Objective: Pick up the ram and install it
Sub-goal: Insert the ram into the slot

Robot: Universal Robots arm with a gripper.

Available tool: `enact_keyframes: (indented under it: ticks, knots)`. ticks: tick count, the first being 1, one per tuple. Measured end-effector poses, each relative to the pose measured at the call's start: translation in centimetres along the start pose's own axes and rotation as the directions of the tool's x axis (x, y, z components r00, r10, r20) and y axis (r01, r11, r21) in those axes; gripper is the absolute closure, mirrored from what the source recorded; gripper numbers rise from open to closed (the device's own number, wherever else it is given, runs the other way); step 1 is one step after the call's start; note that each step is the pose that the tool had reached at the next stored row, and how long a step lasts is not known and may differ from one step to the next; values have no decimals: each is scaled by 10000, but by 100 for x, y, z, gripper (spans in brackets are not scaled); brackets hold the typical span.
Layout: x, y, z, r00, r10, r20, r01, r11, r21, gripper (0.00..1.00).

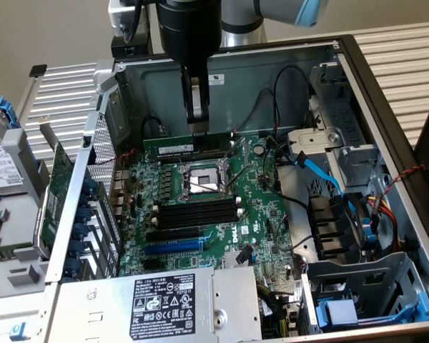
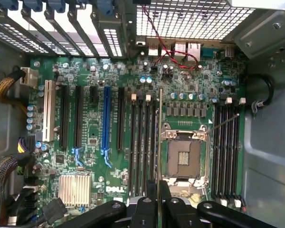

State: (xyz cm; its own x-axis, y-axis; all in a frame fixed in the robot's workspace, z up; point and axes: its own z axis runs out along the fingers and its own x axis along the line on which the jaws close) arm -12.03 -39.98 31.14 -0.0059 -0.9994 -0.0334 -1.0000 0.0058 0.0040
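Observation:
The ram (image 1: 189,148) is a long, thin green stick with a white label, held level and on edge above the motherboard (image 1: 261,214). My gripper (image 1: 195,121) comes straight down from above and is shut on the stick near its middle. In the wrist view the ram (image 2: 160,137) shows edge-on as a thin line running away from my fingers (image 2: 149,202). It lies between the CPU socket (image 2: 184,156) and a bank of black memory slots (image 2: 142,147). A second bank of black slots (image 2: 226,152) lies on the socket's other side. Whether the stick touches a slot I cannot tell.
The open case has tall metal walls (image 1: 236,71). A blue cable (image 1: 322,171) and black wires (image 1: 286,93) hang at the exterior view's right of the socket. The power supply (image 1: 164,304) sits at the front. A green expansion card (image 1: 53,193) and a hard drive (image 1: 0,161) lie outside, at the left.

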Motion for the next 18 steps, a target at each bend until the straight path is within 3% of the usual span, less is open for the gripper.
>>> enact_keyframes:
  ticks: [18]
  knots:
    - [38,-9,296,10000,31,0,-31,10000,24,86]
